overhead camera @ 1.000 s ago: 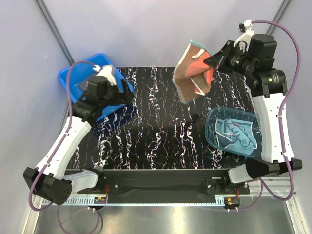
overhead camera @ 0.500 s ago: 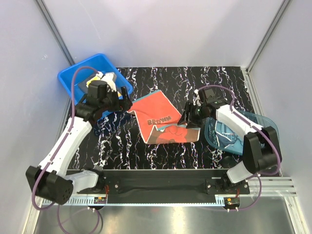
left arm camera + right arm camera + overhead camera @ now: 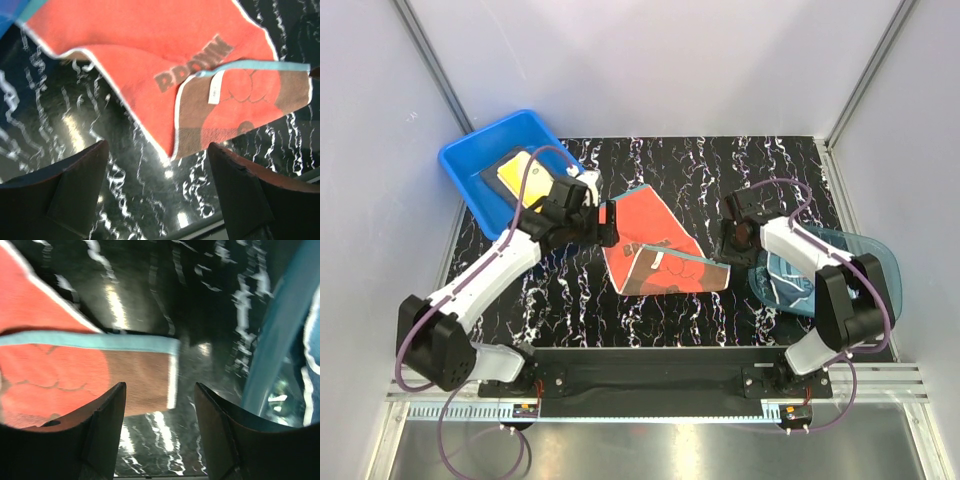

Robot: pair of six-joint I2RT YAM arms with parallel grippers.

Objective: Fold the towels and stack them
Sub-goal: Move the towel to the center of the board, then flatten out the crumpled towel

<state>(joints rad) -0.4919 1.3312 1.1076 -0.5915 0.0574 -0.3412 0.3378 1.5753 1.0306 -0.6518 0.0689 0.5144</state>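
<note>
A brown and red towel (image 3: 655, 250) with lettering lies partly folded over on the black table, its teal edge showing. In the left wrist view the same towel (image 3: 150, 50) spreads beyond my left gripper (image 3: 157, 200), which is open over bare table. My left gripper (image 3: 605, 222) is at the towel's left edge. My right gripper (image 3: 728, 245) is open just beside the right corner, and the towel corner (image 3: 100, 375) lies in front of its fingers (image 3: 100, 435). A yellow towel (image 3: 513, 173) rests on a dark one in the blue tub (image 3: 470, 160).
The blue tub stands at the back left. A translucent teal bowl (image 3: 840, 250) with a light blue cloth (image 3: 790, 275) sits at the right, its rim (image 3: 280, 325) close beside the right gripper. Black marbled table (image 3: 570, 300) surrounds the towel.
The right gripper carried the towel down from the air, opened and let it go on the table. The left arm swung from the tub to the towel's left edge.
</note>
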